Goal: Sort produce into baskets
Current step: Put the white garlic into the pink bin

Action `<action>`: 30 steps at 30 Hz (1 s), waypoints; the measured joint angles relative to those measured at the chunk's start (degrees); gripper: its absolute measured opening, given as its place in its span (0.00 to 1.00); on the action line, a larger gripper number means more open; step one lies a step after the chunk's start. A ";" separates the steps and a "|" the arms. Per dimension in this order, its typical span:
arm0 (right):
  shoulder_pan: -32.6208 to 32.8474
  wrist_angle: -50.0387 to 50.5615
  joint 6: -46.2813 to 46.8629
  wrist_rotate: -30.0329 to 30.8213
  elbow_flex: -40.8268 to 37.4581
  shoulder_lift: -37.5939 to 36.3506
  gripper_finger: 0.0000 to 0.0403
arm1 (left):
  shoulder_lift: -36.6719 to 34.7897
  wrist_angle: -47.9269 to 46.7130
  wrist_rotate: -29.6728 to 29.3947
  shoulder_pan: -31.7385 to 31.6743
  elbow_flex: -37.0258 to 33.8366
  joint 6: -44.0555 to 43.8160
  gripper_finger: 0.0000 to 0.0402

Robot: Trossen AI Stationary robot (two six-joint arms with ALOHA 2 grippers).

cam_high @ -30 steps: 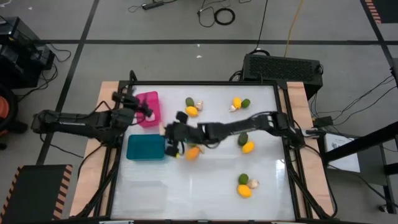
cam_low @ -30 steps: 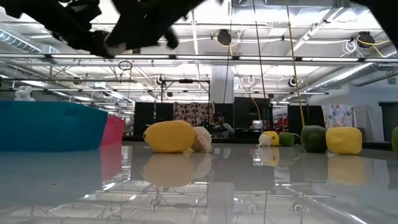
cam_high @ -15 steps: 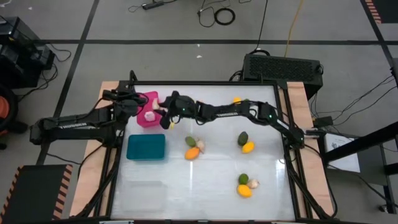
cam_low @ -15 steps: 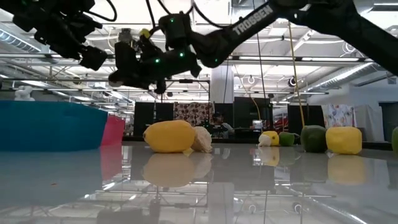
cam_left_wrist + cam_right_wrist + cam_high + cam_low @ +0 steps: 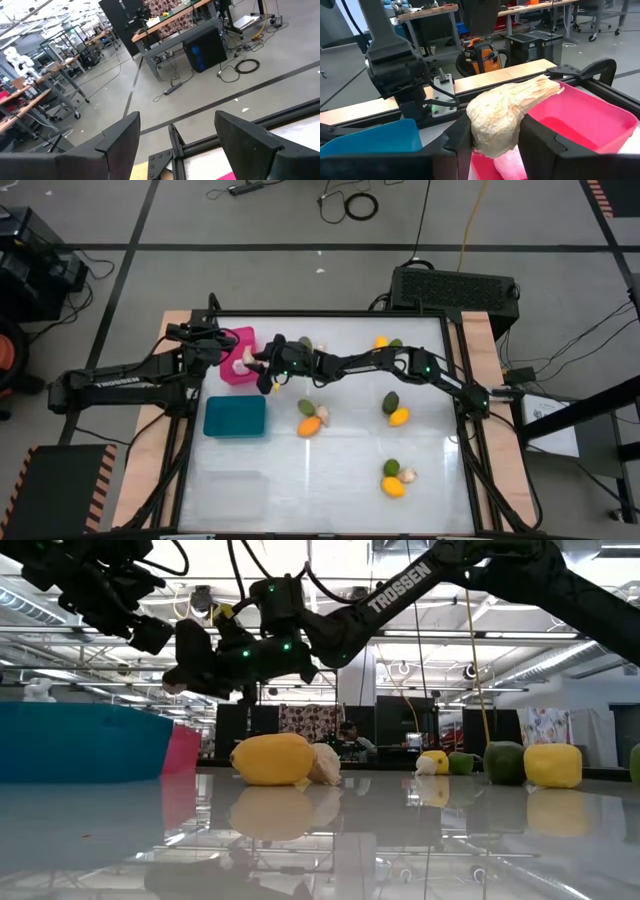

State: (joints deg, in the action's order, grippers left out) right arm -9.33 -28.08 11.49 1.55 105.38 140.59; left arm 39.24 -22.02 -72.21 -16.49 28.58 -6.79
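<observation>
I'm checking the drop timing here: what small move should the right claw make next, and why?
Probably open over the pink bin. The right claw is shut on a garlic bulb held above the bin's near rim, and another whitish bulb already lies inside. A slight reach farther over the bin first might keep it from catching the rim.

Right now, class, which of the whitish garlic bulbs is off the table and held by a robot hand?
The garlic bulb clamped in the right hand, held at the pink basket. Another garlic bulb lies in the basket, and the rest lie on the table beside fruit.
</observation>
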 joint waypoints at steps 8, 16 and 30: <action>0.05 1.27 2.61 0.04 0.00 0.00 0.48 | 0.00 0.02 1.41 0.00 -0.02 -0.04 0.65; 0.05 1.27 2.82 -0.01 0.00 -0.02 0.57 | 0.00 0.04 3.00 0.00 -0.02 0.02 0.65; -1.73 49.03 -1.70 4.61 0.09 -18.95 0.57 | 0.02 2.57 18.62 0.01 -0.05 1.89 0.65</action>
State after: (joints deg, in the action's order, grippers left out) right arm -11.05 20.95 9.78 6.16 105.47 121.64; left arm 39.27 -19.45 -53.60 -16.48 28.53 -4.90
